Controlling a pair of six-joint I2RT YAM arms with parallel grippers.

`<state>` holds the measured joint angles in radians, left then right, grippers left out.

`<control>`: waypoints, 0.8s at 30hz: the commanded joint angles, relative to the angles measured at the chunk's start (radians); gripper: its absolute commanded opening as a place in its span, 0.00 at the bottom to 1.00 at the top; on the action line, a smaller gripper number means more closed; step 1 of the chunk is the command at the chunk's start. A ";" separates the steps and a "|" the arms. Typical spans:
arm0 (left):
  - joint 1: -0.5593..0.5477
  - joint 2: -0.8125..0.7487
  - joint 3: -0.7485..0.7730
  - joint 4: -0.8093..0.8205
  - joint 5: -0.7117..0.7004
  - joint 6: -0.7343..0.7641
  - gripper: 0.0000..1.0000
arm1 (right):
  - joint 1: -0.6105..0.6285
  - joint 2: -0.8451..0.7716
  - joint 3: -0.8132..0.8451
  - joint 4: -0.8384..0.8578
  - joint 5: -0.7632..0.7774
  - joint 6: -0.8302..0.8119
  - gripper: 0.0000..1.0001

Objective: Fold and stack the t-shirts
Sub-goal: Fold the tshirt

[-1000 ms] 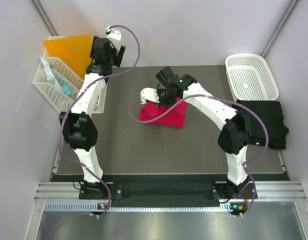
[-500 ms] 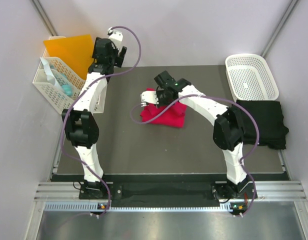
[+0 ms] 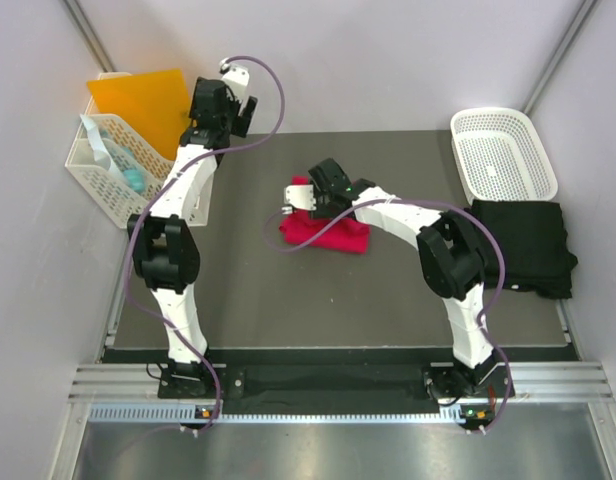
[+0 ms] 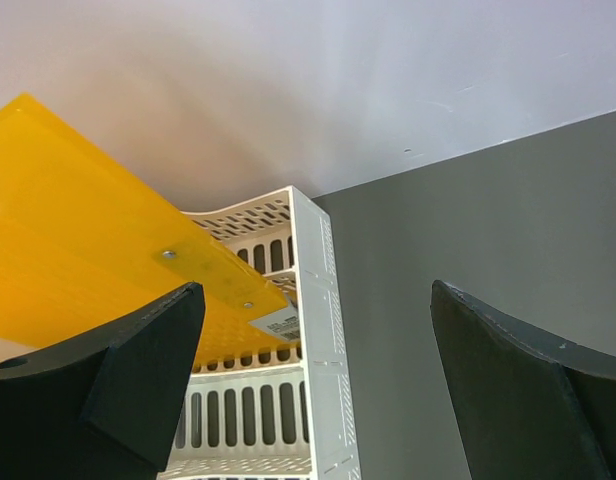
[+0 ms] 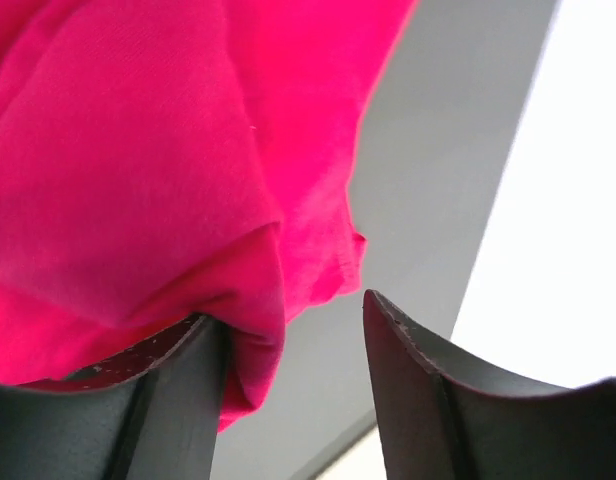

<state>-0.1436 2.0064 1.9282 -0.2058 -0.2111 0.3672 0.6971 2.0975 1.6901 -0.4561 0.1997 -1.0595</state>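
The pinkish-red t-shirt [image 3: 333, 233] lies folded in a small bundle at the middle of the dark table. My right gripper [image 3: 306, 198] is low over its far left corner. In the right wrist view, my right gripper [image 5: 293, 400] has its jaws apart: a fold of the red cloth [image 5: 138, 150] rests against the left finger [image 5: 178, 400], and the other finger stands clear of it. The black t-shirt [image 3: 528, 245] lies folded at the table's right edge. My left gripper [image 3: 233, 95], raised at the back left, is wide open [image 4: 313, 380] and holds nothing.
A white lattice basket [image 3: 503, 152] stands at the back right, just behind the black shirt. At the back left, a second white basket [image 3: 113, 170] sits under an orange-yellow sheet [image 3: 138, 100]. In the left wrist view, that sheet [image 4: 78, 220] and the basket's corner [image 4: 313, 300] are close.
My right gripper has come down over the red shirt's far left corner, and its jaws have parted, letting go of the cloth. The left arm has barely shifted.
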 commanded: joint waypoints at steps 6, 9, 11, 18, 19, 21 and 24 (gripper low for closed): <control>0.002 0.005 0.031 0.043 0.030 -0.054 0.99 | -0.007 -0.022 -0.044 0.481 0.267 0.023 0.68; 0.002 0.009 0.031 0.043 0.033 -0.059 0.99 | -0.005 -0.027 -0.043 0.488 0.259 0.018 0.71; 0.002 0.012 0.029 0.045 0.033 -0.062 0.99 | -0.005 -0.027 -0.049 0.528 0.277 0.003 0.72; 0.002 0.011 0.028 0.046 0.039 -0.070 0.99 | -0.018 -0.033 -0.058 0.560 0.328 0.021 0.72; 0.002 0.006 0.023 0.040 0.048 -0.073 0.99 | -0.027 -0.042 -0.052 0.503 0.316 0.045 0.70; 0.002 0.002 0.011 0.036 0.076 -0.076 0.99 | -0.050 -0.054 -0.015 0.360 0.258 0.184 0.68; 0.002 0.002 0.000 -0.003 0.294 -0.003 0.99 | -0.129 -0.091 0.048 0.017 -0.071 0.343 0.70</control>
<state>-0.1436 2.0209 1.9278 -0.2081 -0.1329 0.3149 0.6640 2.0960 1.6508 -0.0864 0.4198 -0.9501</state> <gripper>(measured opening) 0.990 0.690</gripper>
